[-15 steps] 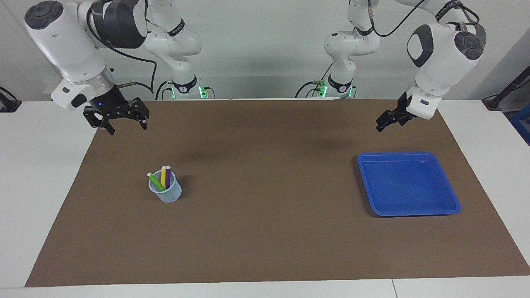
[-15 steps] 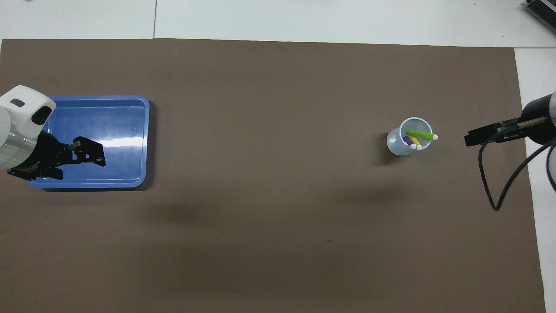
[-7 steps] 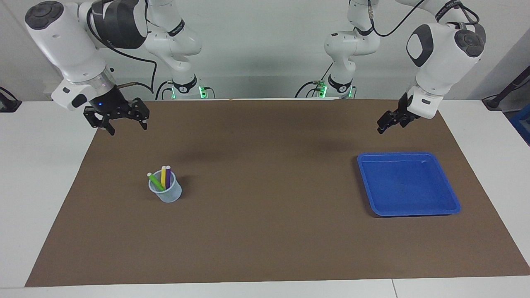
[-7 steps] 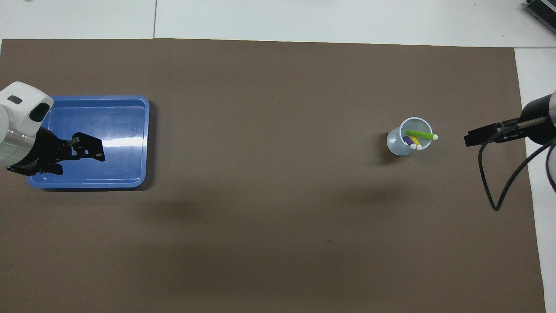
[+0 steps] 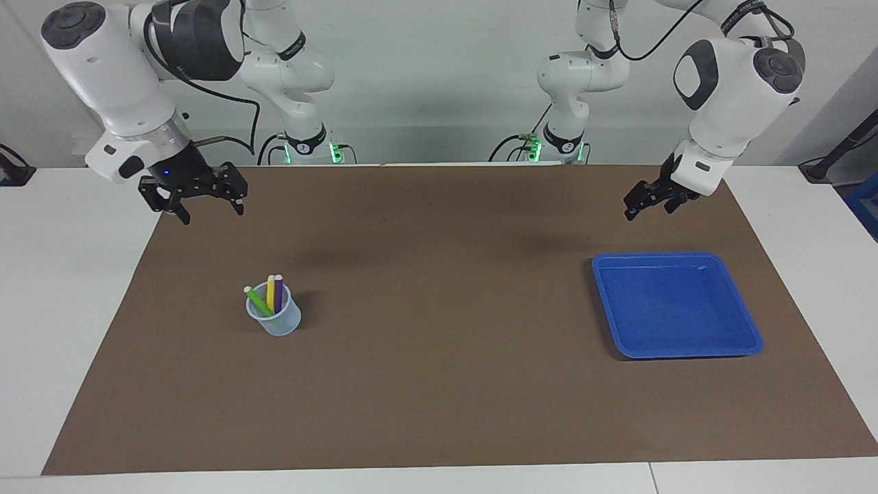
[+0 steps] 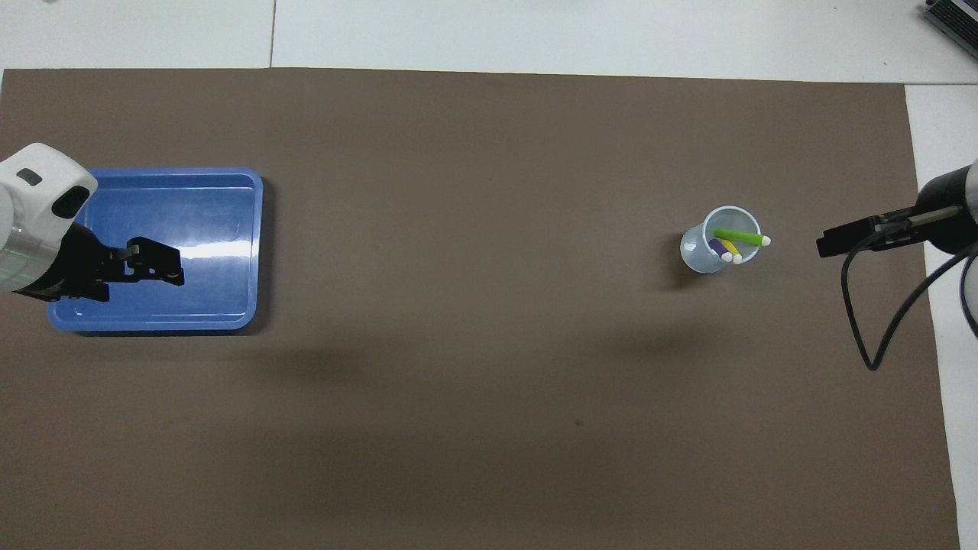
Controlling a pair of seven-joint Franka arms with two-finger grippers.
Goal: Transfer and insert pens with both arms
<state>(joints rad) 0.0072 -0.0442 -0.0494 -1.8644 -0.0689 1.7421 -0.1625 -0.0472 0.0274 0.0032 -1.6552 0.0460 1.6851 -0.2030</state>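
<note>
Three pens stand tilted in a clear cup [image 5: 274,317] [image 6: 703,252] on the brown mat: a green pen [image 5: 258,300] [image 6: 738,236], a yellow pen [image 5: 270,293] [image 6: 728,247] and a purple pen [image 5: 278,293] [image 6: 717,246], pale ends up. My right gripper [image 5: 212,213] [image 6: 824,247] hangs open and empty above the mat's side edge at the right arm's end, well apart from the cup. At the other end my left gripper [image 5: 630,211] [image 6: 145,279] hangs open and empty; in the overhead view it overlaps the tray.
An empty blue tray [image 5: 686,353] [image 6: 229,183] lies on the mat [image 5: 439,384] toward the left arm's end. A black cable [image 6: 863,321] droops from the right arm. White table surface surrounds the mat.
The left wrist has turned a little above the tray. The right arm, the cup and the pens have stayed where they were.
</note>
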